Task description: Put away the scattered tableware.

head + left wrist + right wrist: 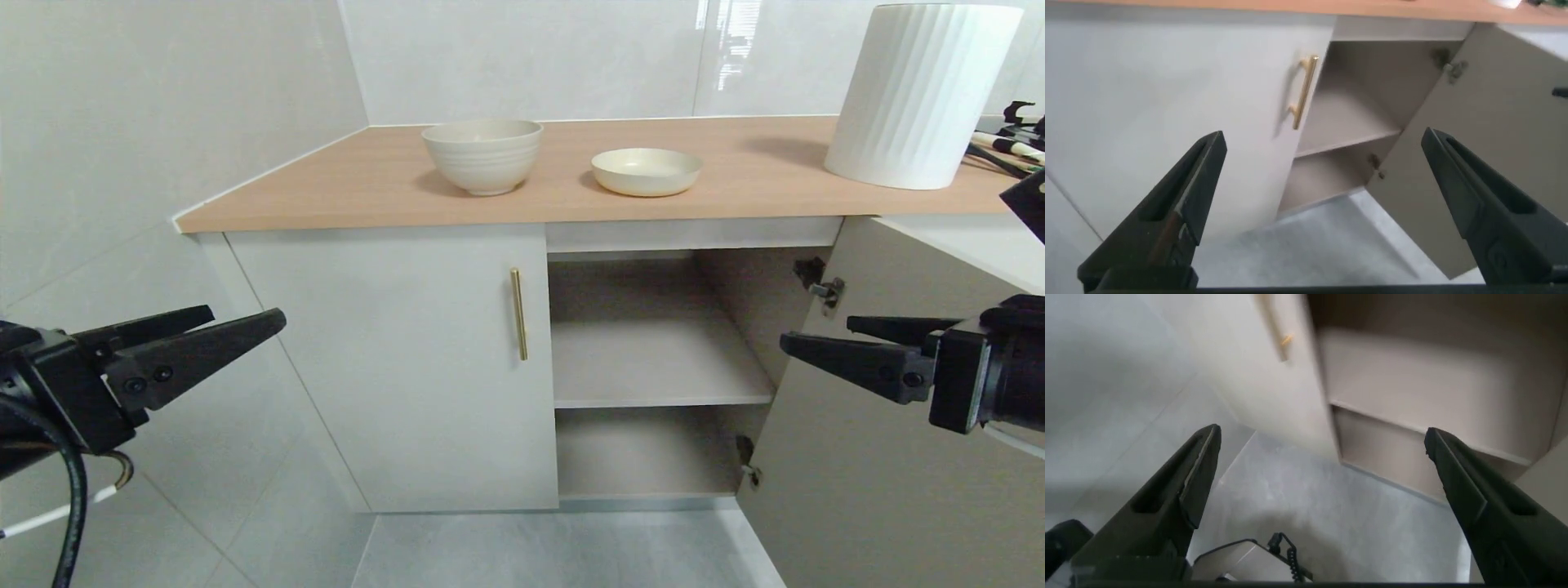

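A cream ribbed bowl (483, 153) stands on the wooden countertop (351, 184), left of centre. A shallow cream dish (646, 170) sits to its right. Below, the cabinet's right door (857, 482) hangs open, showing two bare shelves (653, 363). My left gripper (245, 320) hovers low at the left, in front of the shut cabinet door (392, 359), open and holding nothing. My right gripper (816, 333) hangs low at the right beside the open door, also open and holding nothing. The wide-spread fingers (1184, 204) frame the cabinet in the left wrist view; the right wrist fingers (1180, 498) frame the floor and shelf.
A tall white ribbed container (922, 94) stands at the counter's right, with dark utensils (1008, 147) behind it. A brass handle (518, 314) runs down the shut door. Tiled walls close the left side and the back. Grey floor (563, 547) lies below.
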Robot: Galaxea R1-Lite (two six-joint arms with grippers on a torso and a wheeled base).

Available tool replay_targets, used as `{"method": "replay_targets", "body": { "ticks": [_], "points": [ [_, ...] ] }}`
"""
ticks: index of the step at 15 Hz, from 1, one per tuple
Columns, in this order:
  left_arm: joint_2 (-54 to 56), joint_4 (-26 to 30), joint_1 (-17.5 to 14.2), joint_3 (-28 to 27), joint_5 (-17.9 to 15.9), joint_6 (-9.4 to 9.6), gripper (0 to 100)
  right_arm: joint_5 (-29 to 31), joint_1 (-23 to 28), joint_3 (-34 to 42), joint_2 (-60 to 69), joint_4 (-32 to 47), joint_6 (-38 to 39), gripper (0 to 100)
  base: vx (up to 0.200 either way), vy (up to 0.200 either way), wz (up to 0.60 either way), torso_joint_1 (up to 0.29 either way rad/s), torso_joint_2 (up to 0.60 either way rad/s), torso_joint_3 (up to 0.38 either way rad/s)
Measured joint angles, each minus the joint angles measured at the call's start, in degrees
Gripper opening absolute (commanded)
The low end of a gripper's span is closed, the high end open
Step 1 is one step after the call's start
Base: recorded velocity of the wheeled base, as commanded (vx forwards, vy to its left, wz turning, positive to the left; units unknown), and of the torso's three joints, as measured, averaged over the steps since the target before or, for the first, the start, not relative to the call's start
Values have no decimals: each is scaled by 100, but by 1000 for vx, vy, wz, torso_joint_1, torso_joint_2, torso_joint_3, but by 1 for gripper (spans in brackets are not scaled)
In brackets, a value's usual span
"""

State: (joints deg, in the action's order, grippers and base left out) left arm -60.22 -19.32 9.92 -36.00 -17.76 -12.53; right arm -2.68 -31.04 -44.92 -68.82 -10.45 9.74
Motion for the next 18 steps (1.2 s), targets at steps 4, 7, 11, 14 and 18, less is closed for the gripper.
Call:
{"method": "replay_targets", "body": {
  "ticks": [4, 7, 11, 14, 18],
  "points": [
    [22, 11, 0, -41, 2, -9, 100, 6, -2, 6, 10, -9, 2, 100, 100, 0, 0, 0, 0, 2],
    [33, 15, 0, -22, 11, -11, 100, 6, 0, 13, 10, -6, 2, 100, 0, 0, 0, 0, 0, 0],
    [52, 11, 0, -30, 9, -46, 100, 6, 1, 6, 10, -9, 0, 100, 0, 50, 0, 1, 2, -1],
    [50, 15, -6, -74, 6, -252, 100, 1, 1, -2, 10, -15, 5, 100, 0, 133, 0, -3, 0, 2],
    [113, 20, 0, -52, 0, -251, 100, -11, 4, 17, 16, -55, 18, 100, 0, 0, 0, 0, 0, 0]
  ]
}}
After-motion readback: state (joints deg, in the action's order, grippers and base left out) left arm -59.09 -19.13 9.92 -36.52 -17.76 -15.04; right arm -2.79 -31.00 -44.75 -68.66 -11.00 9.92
